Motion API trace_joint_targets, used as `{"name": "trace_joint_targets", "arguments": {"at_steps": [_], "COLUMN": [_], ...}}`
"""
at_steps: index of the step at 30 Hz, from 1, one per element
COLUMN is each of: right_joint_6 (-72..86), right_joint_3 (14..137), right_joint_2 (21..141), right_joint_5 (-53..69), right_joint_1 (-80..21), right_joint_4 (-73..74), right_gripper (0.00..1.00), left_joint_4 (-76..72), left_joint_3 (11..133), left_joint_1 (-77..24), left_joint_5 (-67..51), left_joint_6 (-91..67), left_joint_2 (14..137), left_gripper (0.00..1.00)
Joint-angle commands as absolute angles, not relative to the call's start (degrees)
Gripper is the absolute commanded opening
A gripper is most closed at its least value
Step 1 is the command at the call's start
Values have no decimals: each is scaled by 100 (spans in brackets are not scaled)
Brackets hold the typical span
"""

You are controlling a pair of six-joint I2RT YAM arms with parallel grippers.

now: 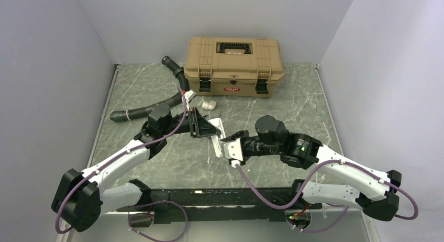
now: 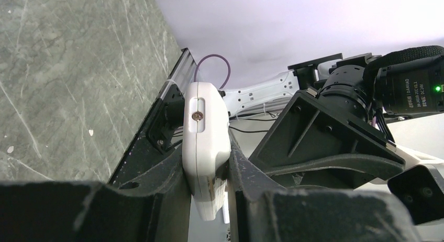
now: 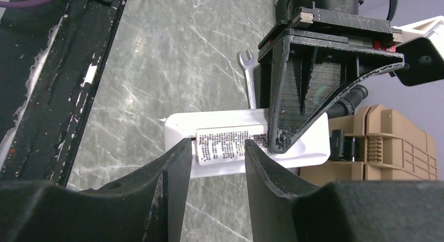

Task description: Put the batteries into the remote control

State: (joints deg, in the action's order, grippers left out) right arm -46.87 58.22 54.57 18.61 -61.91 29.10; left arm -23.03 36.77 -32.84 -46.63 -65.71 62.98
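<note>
Both hands meet over the bench (image 1: 293, 103): left hand (image 2: 207, 171) clenches the remote control (image 2: 205, 129), right hand (image 3: 213, 147) parted at its label (image 3: 226, 144).

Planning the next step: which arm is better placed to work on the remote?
Right. The right gripper is open at the remote's labelled face; the left gripper is shut on the remote.

Table (image 1: 298, 100) with toolbox (image 1: 234, 64), hose (image 1: 141, 112), wrench (image 3: 250, 82)
</note>
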Motion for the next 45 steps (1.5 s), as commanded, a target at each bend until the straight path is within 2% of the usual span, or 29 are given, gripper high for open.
{"name": "trace_joint_targets", "arguments": {"at_steps": [1,45], "right_joint_6": [-4667,-4415], "right_joint_3": [5854,5726], "right_joint_2": [5337,5427], "right_joint_5": [1788,2194], "right_joint_1": [-6122,-6124], "right_joint_4": [2673,2944], "right_gripper": [44,54], "left_joint_4": [-2502,-2730], "left_joint_3": [3683,3508], "left_joint_1": [-3395,-3395], "left_joint_5": [-5019,-4852], "left_joint_6": [-6646,-6949], "left_joint_2": [6297,6464], "left_gripper": [0,0]}}
